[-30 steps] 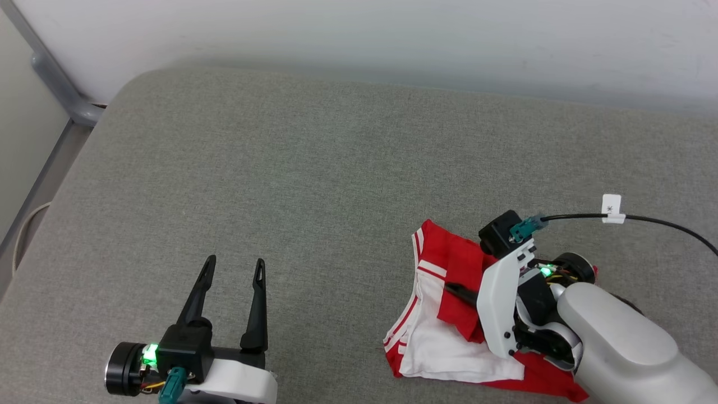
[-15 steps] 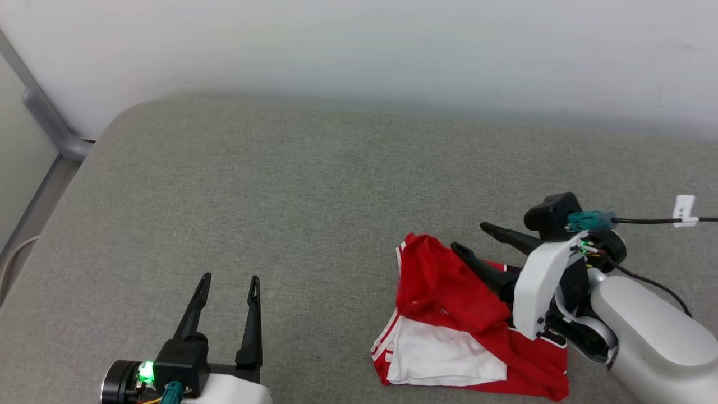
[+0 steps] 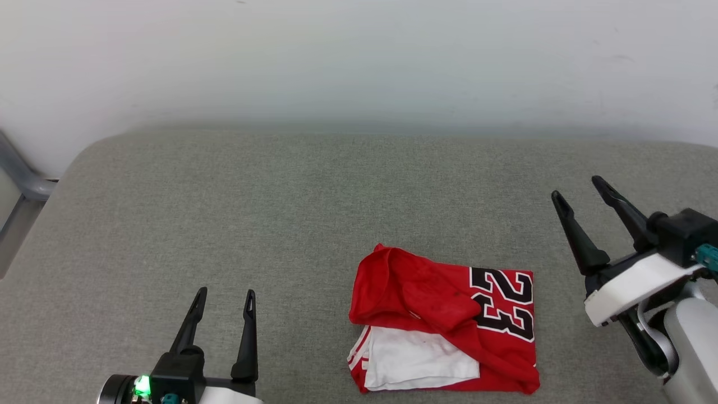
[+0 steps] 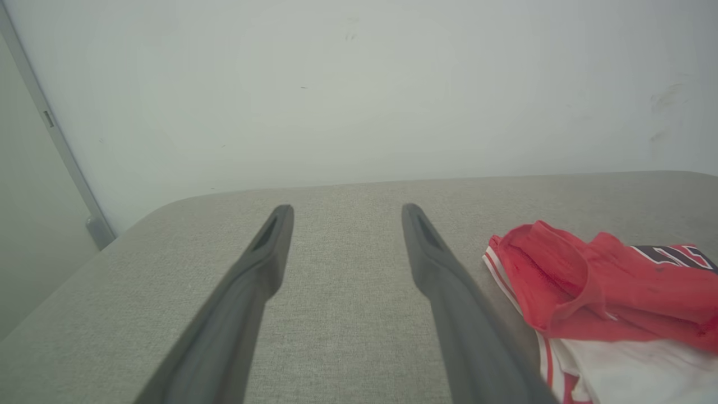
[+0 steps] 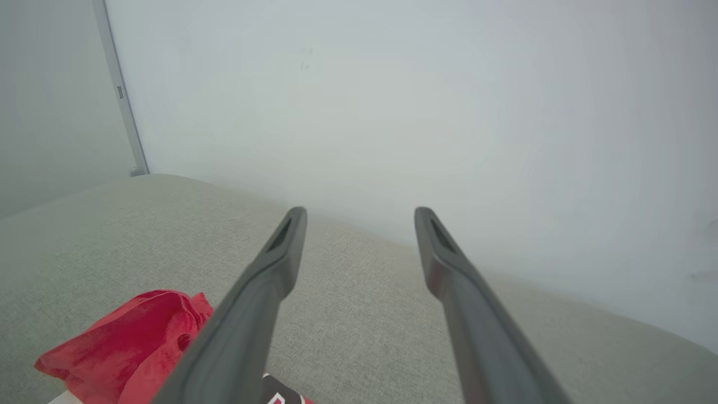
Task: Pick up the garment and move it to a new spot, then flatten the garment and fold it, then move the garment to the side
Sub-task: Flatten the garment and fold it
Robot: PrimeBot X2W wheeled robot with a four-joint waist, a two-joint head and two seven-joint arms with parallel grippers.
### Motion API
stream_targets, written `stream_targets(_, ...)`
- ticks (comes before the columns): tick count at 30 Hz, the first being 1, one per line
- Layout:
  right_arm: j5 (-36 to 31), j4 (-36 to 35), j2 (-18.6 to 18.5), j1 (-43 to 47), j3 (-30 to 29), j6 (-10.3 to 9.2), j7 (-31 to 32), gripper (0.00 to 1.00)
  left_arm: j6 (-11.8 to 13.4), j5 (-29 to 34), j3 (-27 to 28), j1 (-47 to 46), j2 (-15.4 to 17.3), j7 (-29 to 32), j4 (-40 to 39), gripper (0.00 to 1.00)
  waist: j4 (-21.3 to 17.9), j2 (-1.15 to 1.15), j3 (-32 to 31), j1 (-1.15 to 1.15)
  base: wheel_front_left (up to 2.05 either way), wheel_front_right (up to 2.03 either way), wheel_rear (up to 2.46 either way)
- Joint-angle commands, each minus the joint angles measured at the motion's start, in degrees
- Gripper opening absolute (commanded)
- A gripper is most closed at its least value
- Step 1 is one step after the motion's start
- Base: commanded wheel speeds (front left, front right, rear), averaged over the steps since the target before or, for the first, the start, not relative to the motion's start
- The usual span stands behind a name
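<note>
A: Where does the garment [image 3: 443, 331] lie?
B: Loosely folded on the grey padded surface [image 3: 269, 213], "23" print up, between the two grippers.
A: And the grippers?
B: Left gripper [image 3: 226, 292] and right gripper [image 3: 576, 188]: fingers spread wide, holding nothing, clear of the cloth.

soft cloth garment [image 3: 443, 322], matt woven grey cushion [image 3: 280, 213]

Support: one grey woven-fabric padded surface [image 3: 235, 213], flat, rounded at its far-left corner. Lying directly on it, right of centre: one red jersey T-shirt [image 3: 426, 297], loosely folded, white sleeve with striped trim at its near side, black white-outlined "23" print facing up.
</note>
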Motion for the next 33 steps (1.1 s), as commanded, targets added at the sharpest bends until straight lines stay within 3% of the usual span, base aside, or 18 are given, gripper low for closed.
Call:
stream_targets(1,-2.41,-1.32,1.67,2.68,-3.23,-0.05,-0.74,1.00,-0.16,0.46,0.08,0.71,0.21,-0.26,-0.18,1.00,-0.46,0.00,-0.26,0.00,0.00,0.00,0.00)
stream_targets(8,-13.42,-11.63,9.99,14.20,-18.66,-0.05,-1.19,1.00,-0.48,0.45,0.36,1.15,0.55,-0.26,-0.37,1.00,-1.42,0.00,-0.69,0.00,0.00,0.00,0.00)
stream_targets(13,-17.00,-17.81,16.01,21.60,-24.58,-0.05,-1.21,1.00,-0.95,0.33,0.45,1.46,0.73,-0.26,-0.41,1.00,-1.71,0.00,-1.15,0.00,0.00,0.00,0.00)
stream_targets(21,-18.36,-21.53,20.62,28.76,-26.54,-0.05,-1.21,1.00,-1.30,0.30,0.54,2.15,0.78,-0.26,-0.48,1.00,-2.07,0.00,-1.94,0.00,0.00,0.00,0.00)
stream_targets(33,-20.53,-21.89,22.23,32.93,-25.31,-0.05,-1.20,1.00,-1.41,0.50,0.66,3.05,0.78,-0.26,0.07,1.00,-1.54,0.00,-2.40,0.00,0.00,0.00,0.00)
